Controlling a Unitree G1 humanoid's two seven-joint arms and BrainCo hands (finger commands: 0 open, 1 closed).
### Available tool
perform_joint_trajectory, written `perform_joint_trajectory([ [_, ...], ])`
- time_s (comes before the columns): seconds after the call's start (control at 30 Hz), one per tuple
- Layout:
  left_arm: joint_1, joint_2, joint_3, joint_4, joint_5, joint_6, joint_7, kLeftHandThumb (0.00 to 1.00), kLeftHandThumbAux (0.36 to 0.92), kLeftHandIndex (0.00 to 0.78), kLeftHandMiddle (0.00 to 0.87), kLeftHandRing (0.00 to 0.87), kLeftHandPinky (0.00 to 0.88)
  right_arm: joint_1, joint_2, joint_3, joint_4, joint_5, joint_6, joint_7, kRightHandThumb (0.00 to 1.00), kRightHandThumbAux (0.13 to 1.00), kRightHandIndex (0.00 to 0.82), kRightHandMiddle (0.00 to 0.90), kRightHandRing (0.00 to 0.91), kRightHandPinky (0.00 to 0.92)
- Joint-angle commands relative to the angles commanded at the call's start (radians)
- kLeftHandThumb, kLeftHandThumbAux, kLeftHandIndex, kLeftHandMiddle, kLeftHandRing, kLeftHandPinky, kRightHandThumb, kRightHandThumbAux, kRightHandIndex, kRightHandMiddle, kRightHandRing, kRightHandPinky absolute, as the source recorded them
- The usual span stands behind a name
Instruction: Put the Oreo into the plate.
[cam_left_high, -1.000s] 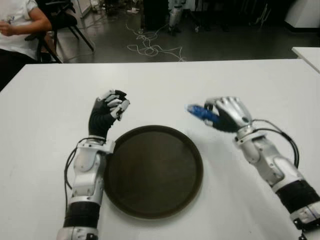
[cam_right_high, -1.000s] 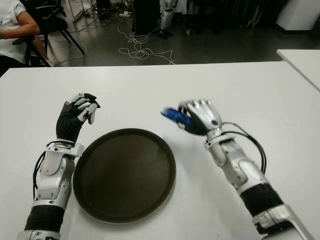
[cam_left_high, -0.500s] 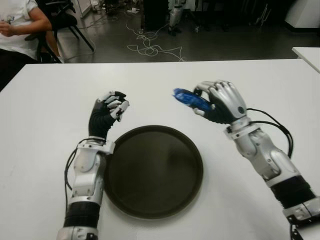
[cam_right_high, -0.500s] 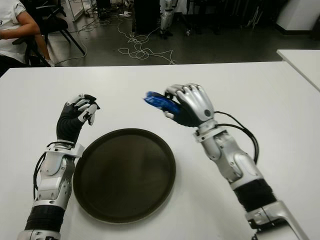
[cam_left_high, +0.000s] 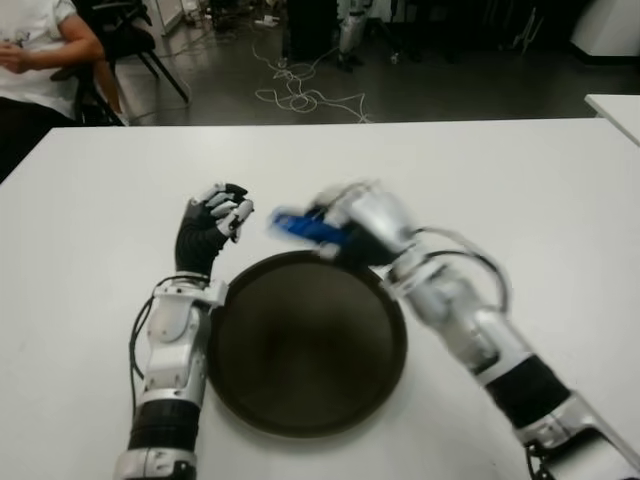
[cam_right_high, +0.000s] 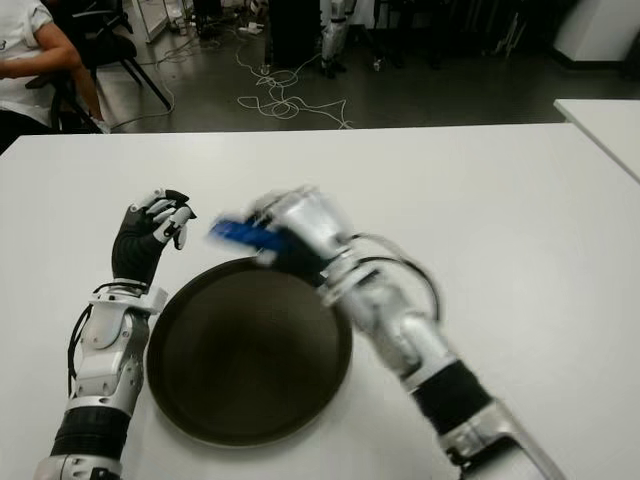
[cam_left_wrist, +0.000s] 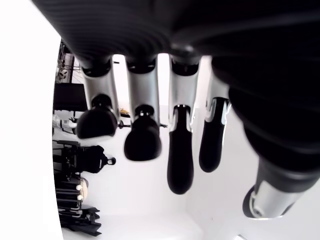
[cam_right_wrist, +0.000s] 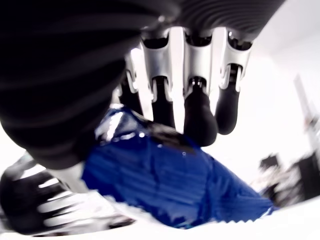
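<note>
While the blue Oreo packet (cam_left_high: 303, 226) is being carried above the far rim of the dark round plate (cam_left_high: 300, 395), it is being gripped at one end by the right hand (cam_left_high: 362, 222), with the free end sticking out toward the robot's left. In the right wrist view the fingers (cam_right_wrist: 200, 117) are being pressed onto the upper face of the packet (cam_right_wrist: 172, 180) and the thumb is being held against its underside, so the wrapper is being clamped between them.

The packet is being judged as light, with a glossy film wrapper that is likely slippery and crinkles easily; the biscuits inside are probably brittle, so a firm but gentle pinch across the flat faces near the middle is being judged as the safest hold, rather than a squeeze on the thin sealed ends.

The left hand (cam_left_high: 212, 225) is being held upright just beside the plate's left rim, its fingers (cam_left_wrist: 142, 142) being kept loosely curled with nothing in them.

The right hand and packet are being smeared by motion in both eye views, so the packet's exact tilt and height over the plate cannot be made out. Printing on the wrapper cannot be read. A seated person (cam_left_high: 40, 45) is being cut off at the far left corner beyond the white table (cam_left_high: 520, 170).
</note>
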Motion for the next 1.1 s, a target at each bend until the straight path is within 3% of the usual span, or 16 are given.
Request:
perform_joint_trajectory([
  [0.13,-0.004,-0.004,0.008,-0.003,-0.029,0.031,-0.007,0.857,0.655,0.43,0.559,0.775,0.804,0.0,-0.05,0.025,-0.035,0.094,-0.077,0.172,0.694,0.737,0.413,0.682,0.731,0.733],
  [0.27,-0.002,-0.005,0.008,-0.013,-0.037,0.047,-0.006,0.857,0.656,0.428,0.553,0.773,0.802,-0.008,-0.06,0.023,-0.043,0.15,-0.112,0.258,0.693,0.737,0.413,0.667,0.719,0.713],
  [0.4,-0.001,-0.009,0.011,-0.028,-0.044,0.069,0.003,0.857,0.657,0.425,0.543,0.773,0.805,-0.047,-0.059,0.05,-0.022,0.187,-0.134,0.372,0.694,0.736,0.413,0.656,0.705,0.703],
  [0.57,0.002,-0.014,0.014,-0.036,-0.045,0.075,0.004,0.857,0.658,0.423,0.53,0.77,0.807,-0.041,-0.061,0.043,-0.025,0.184,-0.15,0.389,0.696,0.734,0.414,0.628,0.667,0.643],
  [0.73,0.003,-0.018,0.017,-0.043,-0.044,0.077,0.006,0.857,0.658,0.425,0.526,0.764,0.802,-0.038,-0.059,0.031,-0.02,0.176,-0.173,0.373,0.696,0.734,0.414,0.545,0.561,0.526],
  [1.1,0.003,-0.022,0.022,-0.047,-0.048,0.081,0.012,0.857,0.657,0.426,0.534,0.764,0.799,-0.009,-0.065,-0.002,-0.018,0.197,-0.189,0.356,0.687,0.738,0.4,0.278,0.294,0.297],
])
